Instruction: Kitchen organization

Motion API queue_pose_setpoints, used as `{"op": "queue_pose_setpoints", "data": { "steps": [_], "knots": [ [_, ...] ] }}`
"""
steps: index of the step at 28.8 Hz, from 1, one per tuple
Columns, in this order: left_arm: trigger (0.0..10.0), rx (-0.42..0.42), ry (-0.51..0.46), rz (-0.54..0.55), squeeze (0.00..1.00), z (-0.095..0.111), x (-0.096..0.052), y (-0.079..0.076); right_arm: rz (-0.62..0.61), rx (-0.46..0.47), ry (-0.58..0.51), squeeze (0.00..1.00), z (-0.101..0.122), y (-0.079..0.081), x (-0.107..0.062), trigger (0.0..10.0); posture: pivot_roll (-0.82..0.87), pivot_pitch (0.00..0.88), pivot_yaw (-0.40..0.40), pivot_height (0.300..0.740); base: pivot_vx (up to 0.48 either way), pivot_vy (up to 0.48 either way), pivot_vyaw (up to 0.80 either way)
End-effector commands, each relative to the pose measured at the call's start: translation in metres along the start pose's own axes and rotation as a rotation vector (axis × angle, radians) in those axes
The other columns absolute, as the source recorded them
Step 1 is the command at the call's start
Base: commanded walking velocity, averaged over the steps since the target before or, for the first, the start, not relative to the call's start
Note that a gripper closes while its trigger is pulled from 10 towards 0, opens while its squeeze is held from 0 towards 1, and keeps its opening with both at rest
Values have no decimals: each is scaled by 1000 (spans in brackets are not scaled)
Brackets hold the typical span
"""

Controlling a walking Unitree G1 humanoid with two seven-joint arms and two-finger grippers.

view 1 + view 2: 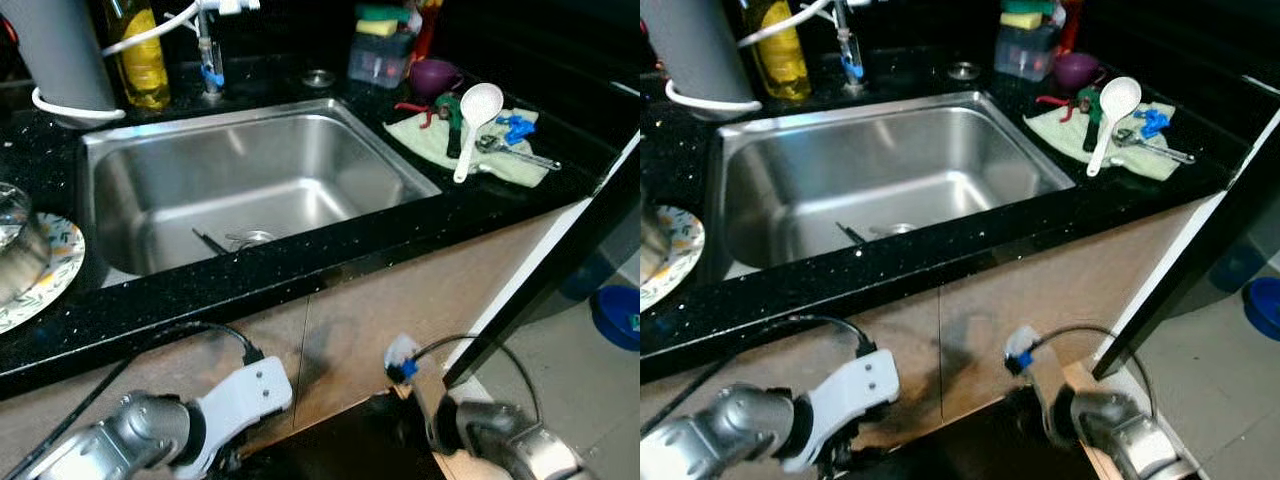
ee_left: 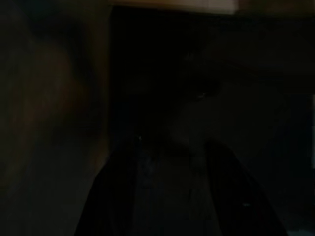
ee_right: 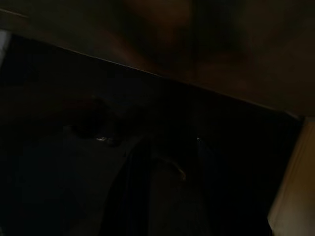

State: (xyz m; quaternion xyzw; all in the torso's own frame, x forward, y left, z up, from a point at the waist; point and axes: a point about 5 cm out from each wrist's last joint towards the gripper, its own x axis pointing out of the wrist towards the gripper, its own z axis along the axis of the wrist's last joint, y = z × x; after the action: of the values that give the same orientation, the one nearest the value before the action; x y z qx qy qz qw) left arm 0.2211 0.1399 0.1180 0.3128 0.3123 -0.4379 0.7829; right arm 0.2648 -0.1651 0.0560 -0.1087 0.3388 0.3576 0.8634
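Note:
A steel sink (image 1: pixel 330 130) is set in a black speckled counter (image 1: pixel 300 275); a thin dark utensil (image 1: pixel 208 240) lies by its drain. To the right, a pale green cloth (image 1: pixel 430 140) carries a white ladle (image 1: pixel 474 118), metal tools and blue bits. A patterned plate (image 1: pixel 55 275) with a glass bowl (image 1: pixel 15 245) on it sits at the left. Both arms hang low before the cabinet doors: left arm (image 1: pixel 150 430), right arm (image 1: pixel 500 435). The wrist views are very dark, with dim finger outlines.
Behind the sink stand a yellow bottle (image 1: pixel 140 50), a grey cylinder (image 1: pixel 60 50), a tap (image 1: pixel 208 50), a container with sponges (image 1: pixel 382 45) and a purple cup (image 1: pixel 435 75). A blue basin (image 1: pixel 620 315) sits on the floor at right. A dark panel edge runs down the right.

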Motion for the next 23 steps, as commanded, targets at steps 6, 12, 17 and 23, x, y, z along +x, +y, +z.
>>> {"op": "queue_pose_setpoints", "data": {
  "steps": [6, 12, 17, 23],
  "knots": [
    [10000, -45, 216, 130, 0, -40, 38, -15, -116, 43, 163, 0, -58, 14, 32, 10000, -24, 184, -39, 740, 0, 0, 0],
    [10000, -58, 264, 180, 0, -52, 56, -23, -177, 151, 140, 0, -70, 25, 47, 10000, -25, 186, -43, 740, 0, 0, 0],
    [10000, -114, 285, 197, 0, -70, 79, -34, -204, 235, 140, 0, -80, 37, 59, 10000, -25, 186, -43, 740, 0, 0, 0],
    [10000, -187, 312, 297, 0, -96, 107, -47, -275, 364, 50, 0, -85, 41, 68, 10000, -30, 183, -52, 740, 0, 0, 0]
  ]
}}
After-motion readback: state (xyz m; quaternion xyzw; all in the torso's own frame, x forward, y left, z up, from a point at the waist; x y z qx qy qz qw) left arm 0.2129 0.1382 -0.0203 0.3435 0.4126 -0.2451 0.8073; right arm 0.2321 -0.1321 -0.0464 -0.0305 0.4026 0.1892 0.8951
